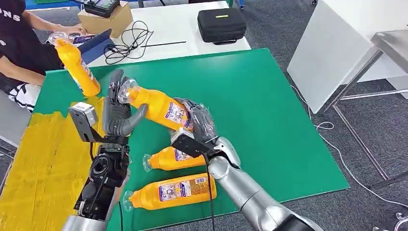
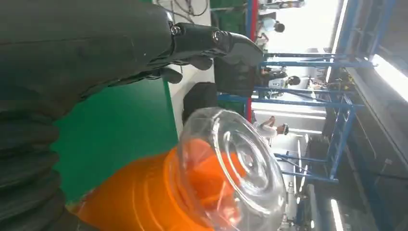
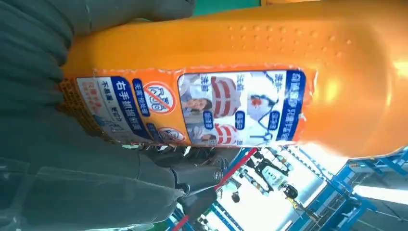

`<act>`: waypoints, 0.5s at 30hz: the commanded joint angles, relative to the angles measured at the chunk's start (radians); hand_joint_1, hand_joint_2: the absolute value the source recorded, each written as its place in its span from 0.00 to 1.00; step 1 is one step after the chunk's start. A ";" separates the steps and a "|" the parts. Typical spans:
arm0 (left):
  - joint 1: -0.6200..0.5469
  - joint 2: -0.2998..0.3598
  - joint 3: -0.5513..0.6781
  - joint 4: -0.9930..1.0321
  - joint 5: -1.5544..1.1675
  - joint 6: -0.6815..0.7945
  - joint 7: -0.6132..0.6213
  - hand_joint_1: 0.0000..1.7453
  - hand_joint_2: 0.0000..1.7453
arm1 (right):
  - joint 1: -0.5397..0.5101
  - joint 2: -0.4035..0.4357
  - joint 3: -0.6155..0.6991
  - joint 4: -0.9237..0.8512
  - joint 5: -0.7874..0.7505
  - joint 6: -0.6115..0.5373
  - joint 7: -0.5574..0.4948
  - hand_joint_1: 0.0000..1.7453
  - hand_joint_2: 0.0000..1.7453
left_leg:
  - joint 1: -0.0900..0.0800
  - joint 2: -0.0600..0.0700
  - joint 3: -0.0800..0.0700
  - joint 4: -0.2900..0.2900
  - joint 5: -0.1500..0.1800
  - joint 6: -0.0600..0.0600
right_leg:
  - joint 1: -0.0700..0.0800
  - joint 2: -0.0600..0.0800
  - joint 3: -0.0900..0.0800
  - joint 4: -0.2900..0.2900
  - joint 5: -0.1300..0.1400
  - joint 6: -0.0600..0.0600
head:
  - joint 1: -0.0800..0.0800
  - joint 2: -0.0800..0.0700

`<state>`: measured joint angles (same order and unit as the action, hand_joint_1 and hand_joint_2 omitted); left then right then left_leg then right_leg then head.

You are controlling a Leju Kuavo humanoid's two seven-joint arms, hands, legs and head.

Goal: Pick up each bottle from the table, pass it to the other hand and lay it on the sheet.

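Base of the held bottle [image 1: 161,109] hidden inside the right hand [image 1: 199,122]; label print too small to read from the head view. At ten o'clock, a person [image 1: 19,43] cut off by the frame edge, holding another bottle [image 1: 77,65] upright. Lower body of the held bottle cropped in the left wrist view, both ends cropped in the right wrist view.

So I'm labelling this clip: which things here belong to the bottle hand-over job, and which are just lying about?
Job:
held bottle in right hand
left hand, open beside its cap
two lying bottles
yellow sheet
green table

Lying about:
black case
cardboard box
cables
bottle in a person's hand
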<state>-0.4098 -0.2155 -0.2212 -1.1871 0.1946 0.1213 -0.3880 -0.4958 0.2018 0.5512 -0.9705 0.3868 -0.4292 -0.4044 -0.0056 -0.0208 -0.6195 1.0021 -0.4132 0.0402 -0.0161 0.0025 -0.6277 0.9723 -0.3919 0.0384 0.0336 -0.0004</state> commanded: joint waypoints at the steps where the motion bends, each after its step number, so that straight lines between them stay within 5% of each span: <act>1: -0.016 0.046 0.058 0.120 0.023 -0.016 0.016 0.00 1.00 | -0.040 -0.010 -0.001 -0.031 -0.009 -0.015 -0.040 1.00 1.00 | 0.000 0.004 0.006 -0.001 -0.002 -0.002 | 0.000 0.003 0.005 -0.001 -0.001 -0.001 | 0.000 0.000; 15: 0.016 0.045 -0.027 0.063 -0.006 -0.035 0.015 0.00 1.00 | -0.042 -0.009 -0.002 0.006 0.029 0.019 -0.014 1.00 1.00 | 0.000 0.004 0.006 0.000 -0.003 -0.002 | 0.001 0.003 0.005 -0.001 -0.002 -0.001 | 0.000 0.000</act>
<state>-0.4027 -0.2137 -0.2251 -1.1745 0.1911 0.0923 -0.3860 -0.4876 0.2014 0.5413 -0.9735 0.4158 -0.4124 -0.3922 -0.0056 -0.0208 -0.6194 1.0021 -0.4132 0.0402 -0.0161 0.0025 -0.6278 0.9723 -0.3919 0.0384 0.0332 -0.0004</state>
